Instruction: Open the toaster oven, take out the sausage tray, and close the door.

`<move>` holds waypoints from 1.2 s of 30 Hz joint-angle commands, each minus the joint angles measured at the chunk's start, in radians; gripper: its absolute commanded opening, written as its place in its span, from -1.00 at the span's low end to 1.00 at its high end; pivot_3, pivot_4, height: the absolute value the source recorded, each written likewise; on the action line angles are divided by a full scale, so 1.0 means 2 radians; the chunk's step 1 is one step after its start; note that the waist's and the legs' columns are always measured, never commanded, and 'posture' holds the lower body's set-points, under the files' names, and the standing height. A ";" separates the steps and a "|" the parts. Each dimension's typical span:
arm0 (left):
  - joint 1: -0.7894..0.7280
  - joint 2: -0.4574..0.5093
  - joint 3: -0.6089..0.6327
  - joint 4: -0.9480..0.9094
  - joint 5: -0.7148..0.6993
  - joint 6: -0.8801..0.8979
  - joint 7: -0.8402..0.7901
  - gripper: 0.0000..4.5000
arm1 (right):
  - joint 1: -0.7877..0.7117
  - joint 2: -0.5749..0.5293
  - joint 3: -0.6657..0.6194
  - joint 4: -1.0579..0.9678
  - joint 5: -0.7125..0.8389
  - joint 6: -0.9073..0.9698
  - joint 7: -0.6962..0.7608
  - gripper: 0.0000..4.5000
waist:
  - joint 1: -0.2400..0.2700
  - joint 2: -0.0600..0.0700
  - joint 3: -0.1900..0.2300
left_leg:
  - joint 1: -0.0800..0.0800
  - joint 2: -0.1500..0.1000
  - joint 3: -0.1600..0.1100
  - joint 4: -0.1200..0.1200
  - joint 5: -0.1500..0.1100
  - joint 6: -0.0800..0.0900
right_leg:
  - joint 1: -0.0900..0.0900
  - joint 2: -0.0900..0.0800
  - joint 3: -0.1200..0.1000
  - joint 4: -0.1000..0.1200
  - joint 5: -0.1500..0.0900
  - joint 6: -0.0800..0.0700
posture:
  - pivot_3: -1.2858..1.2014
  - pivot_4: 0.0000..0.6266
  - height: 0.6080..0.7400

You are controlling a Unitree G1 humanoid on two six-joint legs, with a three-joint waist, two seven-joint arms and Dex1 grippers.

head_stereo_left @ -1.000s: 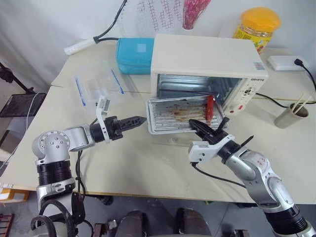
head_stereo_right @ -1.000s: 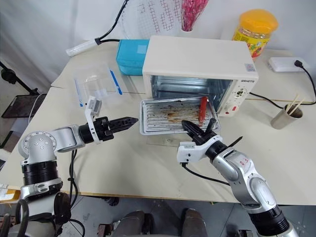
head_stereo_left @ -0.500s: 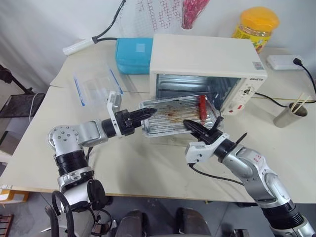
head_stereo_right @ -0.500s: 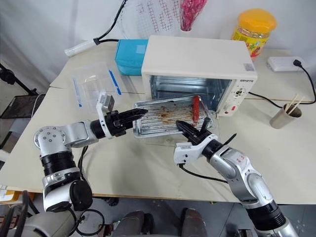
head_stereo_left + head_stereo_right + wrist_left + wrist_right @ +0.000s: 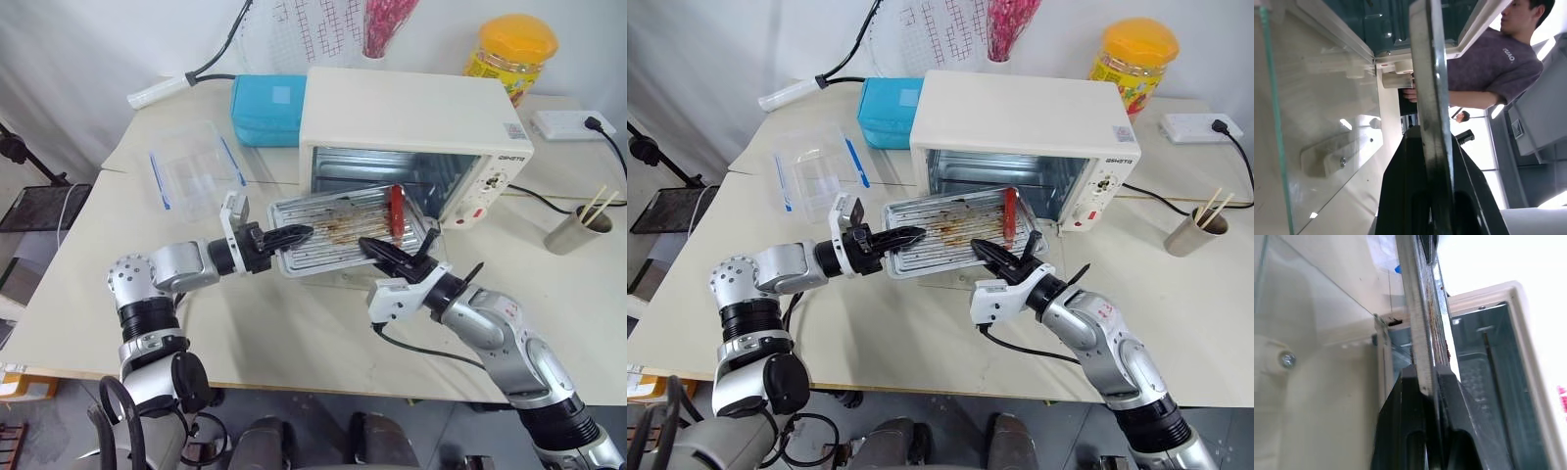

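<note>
Since a second ago the left gripper (image 5: 297,233) has swung in from open table and closed its fingers on the left rim of the sausage tray (image 5: 338,229), which now sits a little further left and clear of the oven mouth. The right gripper (image 5: 389,254) is clamped on the tray's near right edge; its wrist view shows the rim pinched between the two fingers, though how firmly is hard to judge.

With both ends held, the step should go best if the hands draw back together and keep the tray level, so the red sausage (image 5: 397,210) near its far right end does not roll.

Both forearms reach in roughly level, converging over the lowered door (image 5: 1327,122) in front of the toaster oven (image 5: 411,122).
</note>
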 commanded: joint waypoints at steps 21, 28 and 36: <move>0.281 -0.010 0.014 -0.290 -0.201 -0.191 0.065 -1.00 | 0.135 -0.179 -0.191 0.260 0.279 -0.227 0.100 -0.97 | -0.003 -0.001 0.000 | 0.002 0.000 0.001 0.000 0.001 0.000 | 0.002 0.001 0.007 -0.001 0.000 0.000 | 0.03 -0.52 1.00; 0.376 -0.052 0.044 -0.392 -0.201 -0.283 0.056 -1.00 | 0.090 -0.156 -0.141 0.337 0.414 -0.150 0.272 -0.97 | -0.004 -0.001 0.000 | 0.003 0.001 0.002 0.001 0.001 0.000 | 0.002 0.001 0.010 -0.002 0.000 0.000 | 0.03 -0.52 1.00; 0.426 -0.086 0.066 -0.462 -0.201 -0.392 0.077 -1.00 | 0.000 -0.114 -0.127 0.402 0.435 -0.068 0.341 -0.97 | -0.002 0.000 0.000 | 0.004 0.002 0.001 0.001 0.000 -0.001 | 0.003 0.000 0.010 -0.003 -0.001 -0.002 | 0.03 -0.52 1.00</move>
